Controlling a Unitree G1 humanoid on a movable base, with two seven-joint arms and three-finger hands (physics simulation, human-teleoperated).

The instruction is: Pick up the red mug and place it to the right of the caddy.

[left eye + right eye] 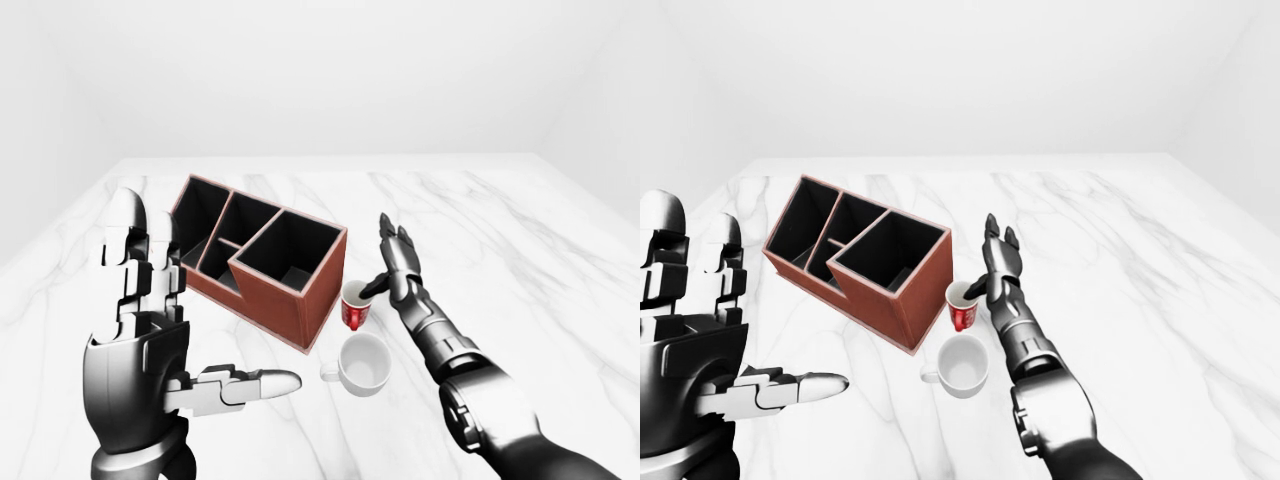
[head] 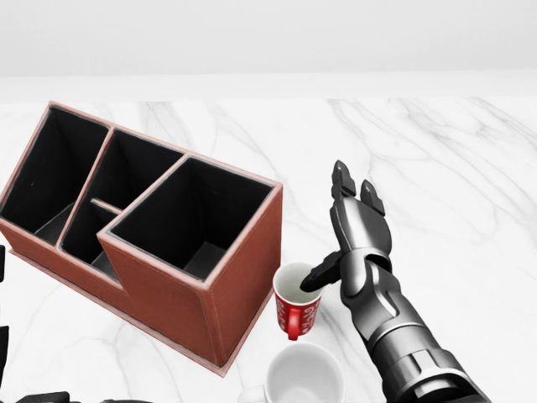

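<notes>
The red mug [image 2: 295, 307] stands upright on the marble table [image 2: 453, 168], just right of the caddy [image 2: 151, 243] and near its corner. The right hand [image 2: 357, 239] is open beside it; only the thumb reaches over the rim. A white mug [image 2: 304, 376] stands just below. The left hand [image 1: 150, 330] is open, in front of the caddy's left part.

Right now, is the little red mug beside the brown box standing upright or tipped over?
Upright. The red mug rests on the white marble table, its round mouth facing up; the right hand is open beside it.
</notes>
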